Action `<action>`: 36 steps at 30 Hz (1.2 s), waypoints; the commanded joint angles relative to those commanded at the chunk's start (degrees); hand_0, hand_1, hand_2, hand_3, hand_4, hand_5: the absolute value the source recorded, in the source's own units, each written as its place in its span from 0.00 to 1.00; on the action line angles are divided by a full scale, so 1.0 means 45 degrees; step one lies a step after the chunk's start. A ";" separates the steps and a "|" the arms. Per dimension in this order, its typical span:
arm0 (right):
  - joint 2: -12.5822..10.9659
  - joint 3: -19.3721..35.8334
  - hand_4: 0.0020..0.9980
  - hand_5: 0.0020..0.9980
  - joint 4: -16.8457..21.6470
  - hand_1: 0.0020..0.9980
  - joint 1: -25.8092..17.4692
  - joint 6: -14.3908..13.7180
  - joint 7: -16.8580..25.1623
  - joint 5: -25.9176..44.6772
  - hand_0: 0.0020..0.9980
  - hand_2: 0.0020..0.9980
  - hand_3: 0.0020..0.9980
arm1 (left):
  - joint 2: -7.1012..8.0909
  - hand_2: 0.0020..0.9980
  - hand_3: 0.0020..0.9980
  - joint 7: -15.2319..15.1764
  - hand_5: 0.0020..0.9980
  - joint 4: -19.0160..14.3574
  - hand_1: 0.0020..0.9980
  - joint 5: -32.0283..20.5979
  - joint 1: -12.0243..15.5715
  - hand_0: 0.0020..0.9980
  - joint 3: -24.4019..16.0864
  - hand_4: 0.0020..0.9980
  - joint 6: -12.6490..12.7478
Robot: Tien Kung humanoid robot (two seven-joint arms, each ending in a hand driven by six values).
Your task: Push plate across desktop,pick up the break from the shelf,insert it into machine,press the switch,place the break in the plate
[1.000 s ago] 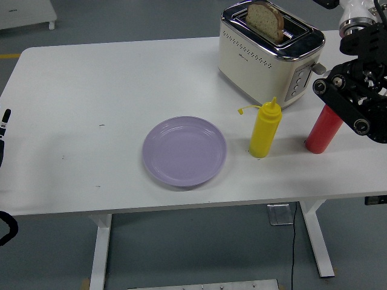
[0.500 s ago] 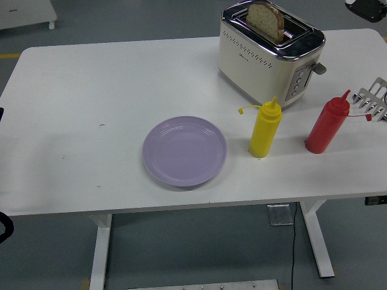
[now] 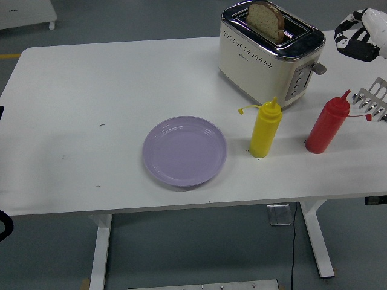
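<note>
A white tabletop [image 3: 84, 90] fills most of the frame, its near edge running along the lower part.

Nearest to me, just left of centre, a lilac plate [image 3: 184, 151] lies flat and empty.

To its right stand a yellow squeeze bottle [image 3: 265, 130] and, further right, a red squeeze bottle [image 3: 326, 124], both upright and apart from each other.

At the right edge, level with the red bottle's cap, the end of a metal rack [image 3: 375, 101] pokes into the frame; I take it for the shelf named in the task.

Behind the bottles, in the upper right, a cream and chrome toaster [image 3: 269, 51] sits near the far edge of the tabletop, its lever and buttons on the end that faces right.

A slice of bread [image 3: 266, 19] stands upright in a slot, its top half showing above the chrome, its long edge running along the slot from upper left to lower right.

Farthest off, in the upper right corner, part of my right arm [image 3: 363, 33] shows as a white and black shape; the black fingers are in the frame, pointing left, but I cannot tell whether they are apart or together.

My left arm shows only as a dark sliver at the left edge.

As I judge it, the bread lies to the left of my right arm and well above the plate, so the right arm is much the nearer one to lift it out and carry it down and left to the plate.
</note>
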 joint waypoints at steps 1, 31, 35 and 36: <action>0.0016 -0.0083 0.40 0.65 -0.0041 0.52 0.0014 0.0034 0.0009 0.0010 0.46 0.65 0.59 | 0.0001 0.94 0.80 0.0000 1.00 -0.0002 0.89 0.0000 0.0000 0.84 -0.0003 0.63 -0.0001; 0.0264 -0.1039 0.37 0.69 -0.1028 0.51 0.0408 0.0800 0.0368 0.0721 0.45 0.60 0.53 | -0.0009 0.94 0.80 0.0006 1.00 0.0011 0.88 -0.0025 0.0009 0.84 -0.0009 0.63 0.0032; 0.0289 -0.1153 0.36 0.70 -0.1100 0.51 0.0425 0.0885 0.0378 0.0776 0.45 0.59 0.53 | -0.0004 0.94 0.80 0.0005 1.00 0.0007 0.88 -0.0026 0.0031 0.84 -0.0006 0.63 0.0036; 0.0309 -0.1184 0.36 0.70 -0.1110 0.51 0.0432 0.0899 0.0382 0.0775 0.45 0.59 0.53 | -0.0005 0.94 0.80 0.0006 1.00 0.0010 0.88 -0.0027 0.0035 0.84 0.0003 0.63 0.0038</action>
